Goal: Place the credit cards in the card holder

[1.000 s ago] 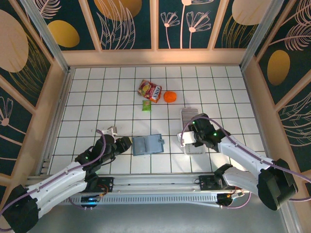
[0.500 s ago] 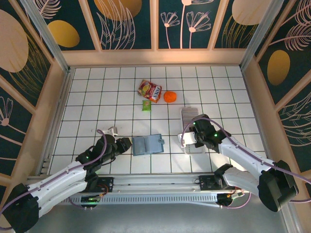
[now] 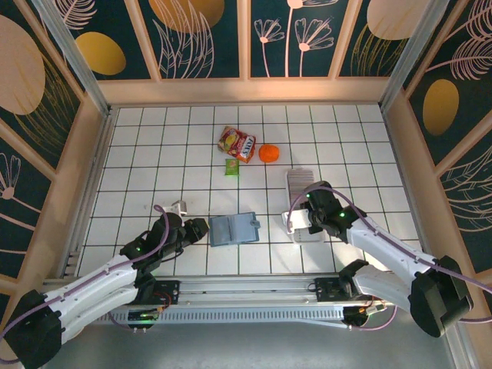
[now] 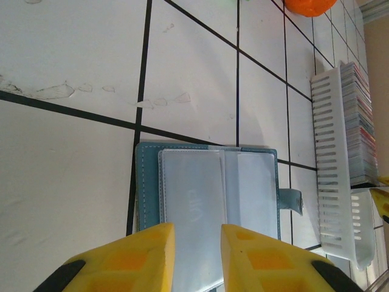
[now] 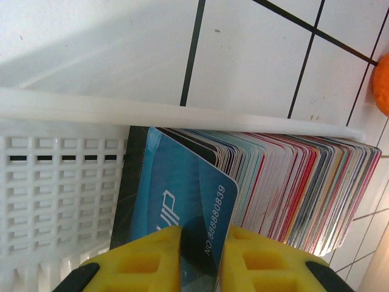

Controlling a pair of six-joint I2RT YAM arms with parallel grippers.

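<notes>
Our right gripper (image 5: pixel 200 261) is closing its two yellow fingers on the near edge of one blue card (image 5: pixel 182 201). We think it will hold the card by the edge so it can lift it straight out. That card stands at the front of the pack, at 6 o'clock from the other credit cards (image 5: pixel 292 188). They stand on edge, packed tight in a row, inside the white tray (image 5: pixel 61 182). The tray's side stops them from tipping over.

In its own camera, our left gripper (image 4: pixel 197 255) sits at the 6 o'clock edge of the card holder (image 4: pixel 146 182). Its fingers are near each other with a small gap. We cannot tell if they pinch the holder or just rest over it. We guess it is there to stop the holder from sliding.

The holder lies open and flat on the table (image 4: pixel 73 182), with its clear pockets (image 4: pixel 194 201) facing up. We see no card in them. From above, the tray lies at 2 o'clock from the holder.
</notes>
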